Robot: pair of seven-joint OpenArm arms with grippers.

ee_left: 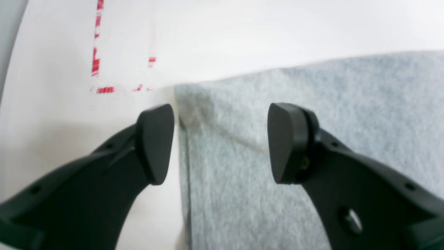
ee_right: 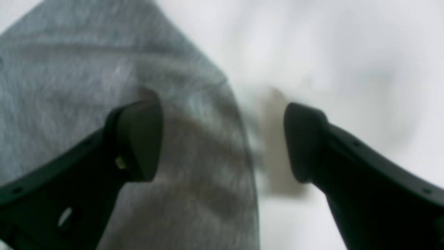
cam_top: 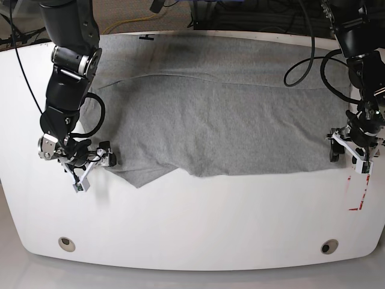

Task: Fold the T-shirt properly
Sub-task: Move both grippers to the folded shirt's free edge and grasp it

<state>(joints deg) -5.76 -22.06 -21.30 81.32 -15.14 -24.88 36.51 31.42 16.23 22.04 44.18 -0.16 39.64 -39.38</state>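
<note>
Nearest the front edge of the white worktop [cam_top: 192, 235] sit two round holes [cam_top: 67, 243], one toward each front corner, with bare surface between them. Beyond that strip lies the T-shirt [cam_top: 228, 126], heather grey, spread wide across the middle and back of the worktop. Its near edge runs roughly straight, with a pointed flap of cloth jutting forward on the base view's left. A fold line crosses the shirt farther back.

The right gripper [cam_top: 90, 164] is low at that pointed end of the shirt; in its wrist view one of its fingers [ee_right: 138, 139] is over grey cloth, the other over bare worktop, spread well apart with the shirt's edge between them and nothing clamped. That view is blurred.

The left gripper [cam_top: 349, 152] is at the shirt's opposite end. Its fingers [ee_left: 156, 142] also stand apart, straddling the shirt's corner [ee_left: 180, 93], one over white worktop, one over cloth, gripping nothing. Red tape marks [ee_left: 97, 62] lie on the worktop just beyond that corner.

Black cables [cam_top: 307, 57] loop behind the left arm at the back.
</note>
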